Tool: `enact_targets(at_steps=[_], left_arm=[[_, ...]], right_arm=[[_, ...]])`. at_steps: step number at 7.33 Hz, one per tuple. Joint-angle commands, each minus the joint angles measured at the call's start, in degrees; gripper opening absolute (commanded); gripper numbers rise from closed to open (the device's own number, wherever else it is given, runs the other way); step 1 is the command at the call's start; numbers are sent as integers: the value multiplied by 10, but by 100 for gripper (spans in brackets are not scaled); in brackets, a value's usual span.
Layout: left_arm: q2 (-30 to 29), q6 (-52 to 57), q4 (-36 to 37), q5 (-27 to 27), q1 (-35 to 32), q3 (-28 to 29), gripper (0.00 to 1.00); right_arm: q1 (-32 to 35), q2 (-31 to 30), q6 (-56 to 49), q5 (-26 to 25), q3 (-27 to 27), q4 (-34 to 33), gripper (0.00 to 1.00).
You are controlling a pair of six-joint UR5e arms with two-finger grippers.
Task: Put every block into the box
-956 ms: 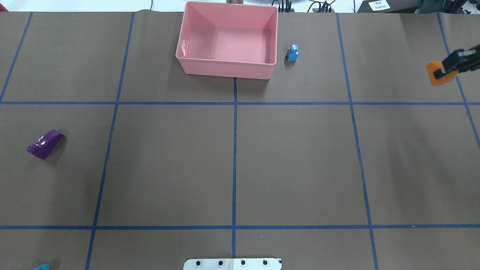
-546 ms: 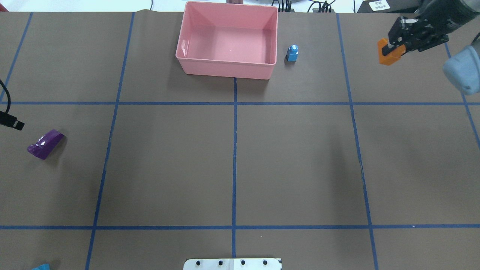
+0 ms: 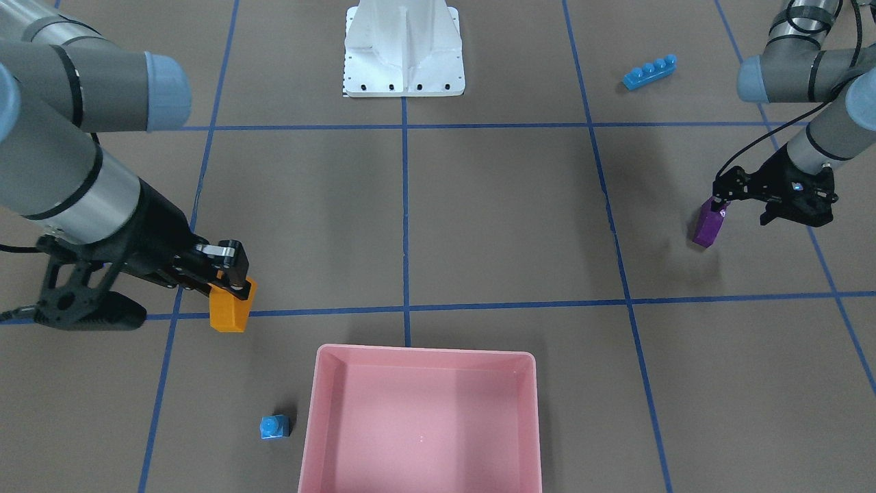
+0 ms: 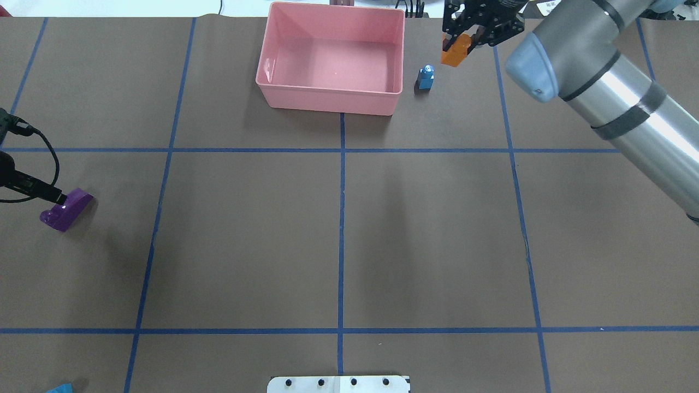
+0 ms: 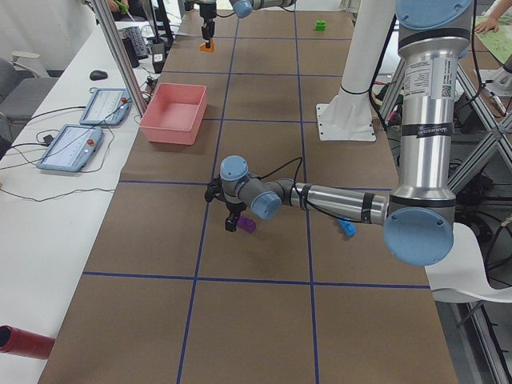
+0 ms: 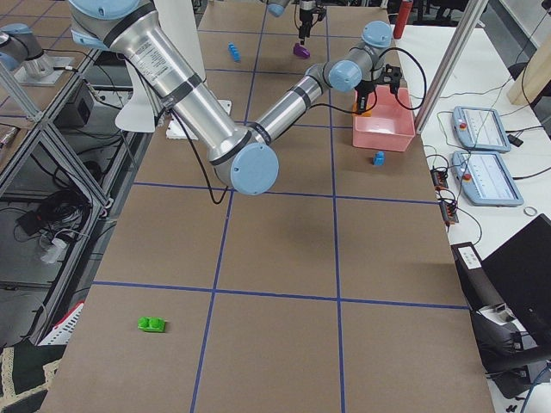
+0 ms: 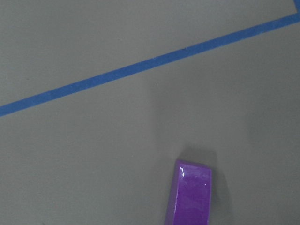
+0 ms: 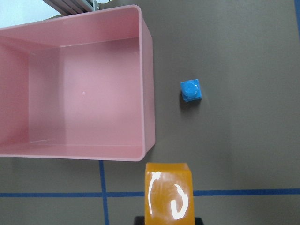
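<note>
blocks all outside the pink box [image 4: 327, 101], 5 of them, box empty at the far middle of the table [image 4: 338, 240].

orange block [image 4: 456, 51] clamped between the 2 fingers of the right gripper [image 4: 463, 39], jaws closed on its sides, held off the table just beyond the box's right end. from the right wrist camera, orange block [image 8: 168, 194] over a blue tape line, box corner close ahead of it.

small blue cube [image 4: 426, 76] upright on the table between box and orange block, just beside the box wall, not touching it.

purple block [image 3: 707, 226] on the table well to the left, left gripper [image 3: 740, 209] low over it, jaws spread apart and gripping nothing, 1 fingertip right at the block's top; contact impossible to judge. only the block's end [image 7: 192, 197] visible at the bottom of the left wrist view.

long blue bar [image 3: 650, 71] flat near the robot's side, behind the left arm. green block [image 6: 151, 324] alone at the far right end of the table, well apart from everything.

white base [image 3: 404, 48] at the robot's edge, centre.
</note>
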Motion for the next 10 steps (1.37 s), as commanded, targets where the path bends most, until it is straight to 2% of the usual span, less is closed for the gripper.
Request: enact_targets(at_steps=[1, 3, 5, 6, 7, 8, 9, 10], left_arm=[[-1, 0, -2, 0, 20, 7, 95], [-1, 0, -2, 0, 32, 12, 89], [-1, 1, -2, 1, 42, 16, 81], [-1, 2, -2, 1, 42, 16, 70], [-1, 4, -2, 2, 42, 16, 55], [1, 5, -12, 2, 42, 17, 33], [5, 5, -14, 2, 42, 12, 6], [7, 1, -19, 2, 41, 11, 0]], right_arm=[[-21, 55, 1, -22, -73, 6, 0], [-38, 103, 2, -57, -120, 6, 0], [-53, 142, 3, -80, -218, 84, 0], [-55, 149, 3, -82, -240, 98, 0], [-66, 169, 4, -99, -259, 99, 0], [-82, 195, 4, -118, -289, 107, 0], [-89, 197, 4, -123, -323, 166, 0], [-89, 199, 9, -140, -336, 177, 0]])
